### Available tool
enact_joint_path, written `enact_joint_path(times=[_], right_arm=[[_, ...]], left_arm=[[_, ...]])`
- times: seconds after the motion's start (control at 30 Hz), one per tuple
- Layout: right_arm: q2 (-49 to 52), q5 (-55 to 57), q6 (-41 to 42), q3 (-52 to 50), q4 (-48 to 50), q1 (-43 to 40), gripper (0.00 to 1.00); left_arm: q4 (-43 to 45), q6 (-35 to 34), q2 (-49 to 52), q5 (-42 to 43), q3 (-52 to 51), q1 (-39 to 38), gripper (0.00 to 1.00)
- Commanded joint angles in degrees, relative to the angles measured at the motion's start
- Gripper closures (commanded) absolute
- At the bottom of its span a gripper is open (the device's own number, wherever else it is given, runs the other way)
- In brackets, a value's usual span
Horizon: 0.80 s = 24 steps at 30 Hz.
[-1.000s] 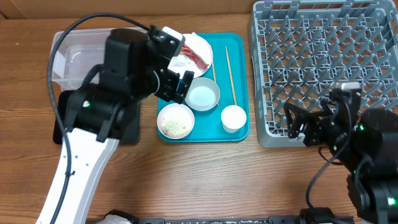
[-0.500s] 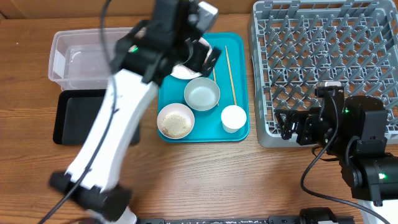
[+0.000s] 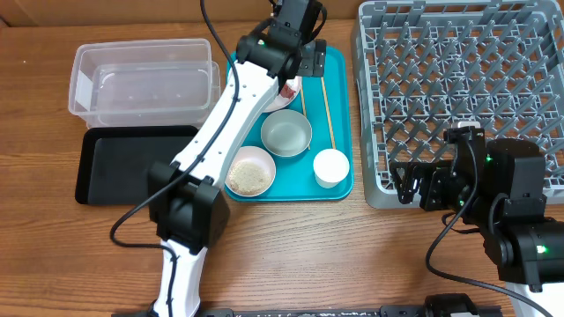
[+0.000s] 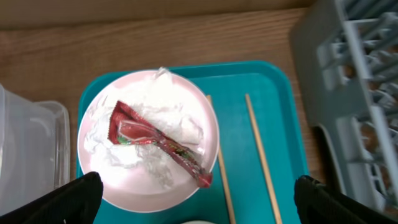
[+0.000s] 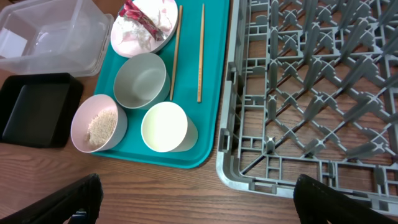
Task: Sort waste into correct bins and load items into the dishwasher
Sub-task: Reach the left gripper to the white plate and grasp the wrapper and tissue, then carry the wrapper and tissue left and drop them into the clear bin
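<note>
**Left arm reaches the waste plate**

The left arm has swung out over the teal tray (image 3: 342, 106). The left gripper (image 4: 199, 202) hangs wide and empty above the pink plate (image 4: 124, 183), where the red wrapper (image 4: 158, 142) lies on the napkin (image 4: 183, 127). Waste sorting is starting: next, drop and pinch the wrapper, while the right gripper (image 5: 196, 199) idles wide and empty

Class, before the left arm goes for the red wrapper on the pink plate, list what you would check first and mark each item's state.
1. Left gripper open: ok.
2. Left gripper over the pink plate: ok.
3. The red wrapper lies uncovered on the napkin: ok.
4. Clear tub and black tray hold nothing: ok.
5. Right gripper open, off the teal tray: ok.
6. Which bin takes the wrapper: cannot tell.
</note>
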Motion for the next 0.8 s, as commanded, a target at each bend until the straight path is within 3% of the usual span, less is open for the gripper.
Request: enact_joint_path(times=[0.0,0.3,0.77], right_arm=[[-0.26,-0.48,0.22,1.49,-1.05,0.26,0.00],[-0.24,-0.46,0.22,1.44,-5.33,0.26,0.00],[-0.26,-0.31,0.07,1.44,-7.43,0.26,0.00]], left_arm=[[3.54,-7.80,4.57,-6.64,1.62,0.79,0.00],[8.74,-14.73,11.28,-8.17,1.62,4.28,0.00],[11.45,-13.25,19.69,0.28,1.57,6.71,0.00]])
